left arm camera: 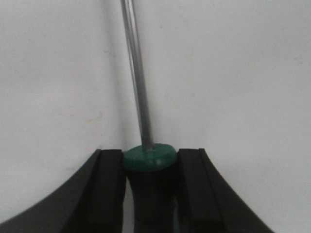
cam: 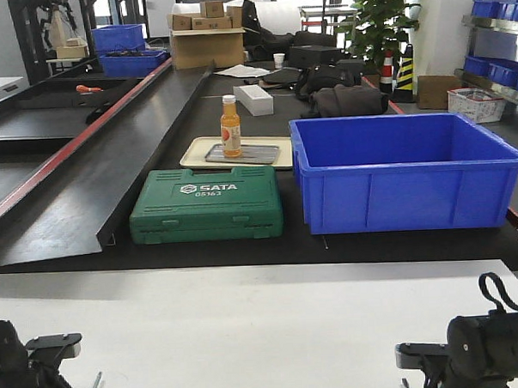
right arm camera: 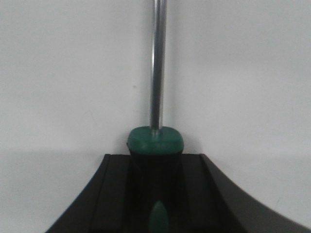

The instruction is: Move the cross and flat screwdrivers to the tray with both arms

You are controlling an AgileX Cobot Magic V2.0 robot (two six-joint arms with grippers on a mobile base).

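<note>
Two grasps are in place, so the pick looks done and the carry to the grey tray comes next. Nearest, the left gripper is clamped on the green-collared handle of the left screwdriver, whose shaft points away over the white table. The right gripper pinches the right screwdriver the same way. Neither wrist view reaches the tips, so cross and flat cannot be told apart, nor whether the tools are clear of the table. Only the front view shows what lies beyond: a green case, a blue bin, then a cream tray bearing a bottle. The front view shows the grey tray on the cream one, so the next move likely calls for lifting both tools level and carrying them towards it.
</note>
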